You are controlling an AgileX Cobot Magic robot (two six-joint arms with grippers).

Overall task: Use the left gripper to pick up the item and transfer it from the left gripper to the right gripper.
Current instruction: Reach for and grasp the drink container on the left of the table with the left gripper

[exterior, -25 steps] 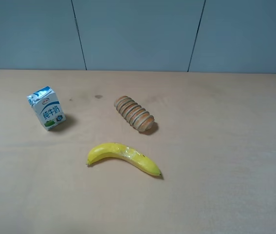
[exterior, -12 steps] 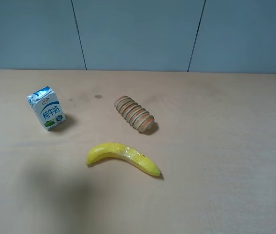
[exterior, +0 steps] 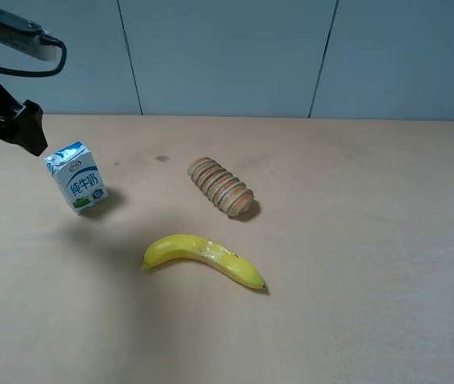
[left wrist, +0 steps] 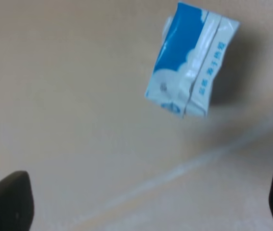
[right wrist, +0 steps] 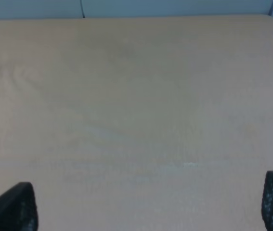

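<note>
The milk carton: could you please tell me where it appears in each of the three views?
Exterior high: the milk carton stands on the left part of the table, just beside the left gripper.
Left wrist: it sits off-centre, ahead of the open gripper and not yet between its fingers.
Right wrist: not in it.
Shared landmark: the tan table, seen in all three views.
</note>
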